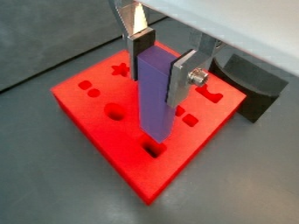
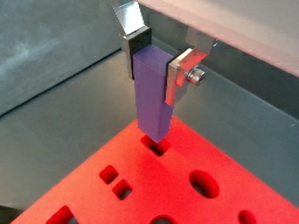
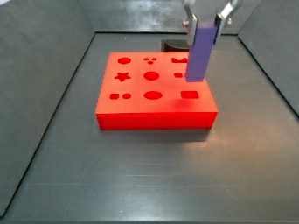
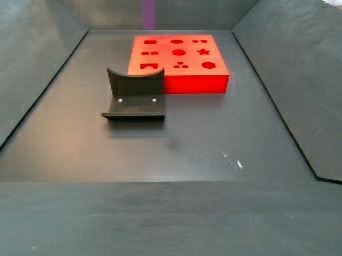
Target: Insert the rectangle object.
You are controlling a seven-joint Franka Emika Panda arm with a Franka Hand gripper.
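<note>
My gripper (image 1: 162, 66) is shut on the purple rectangle object (image 1: 156, 96) and holds it upright by its upper end; both wrist views (image 2: 160, 66) show this. The bar (image 2: 152, 101) hangs over the red block with shaped holes (image 1: 111, 131). Its lower end is still in the air above a small hole near the block's edge (image 2: 156, 147); it has not entered. In a side view the gripper (image 3: 208, 16) holds the bar (image 3: 200, 52) over the block's right part (image 3: 140, 107). In a side view only the bar's tip (image 4: 147, 12) shows, above the block (image 4: 187, 76).
The dark fixture (image 4: 134, 96) stands on the grey floor in front of the red block, and it shows beside the block in a wrist view (image 1: 253, 85). Grey bin walls (image 3: 59, 96) enclose the floor on both sides.
</note>
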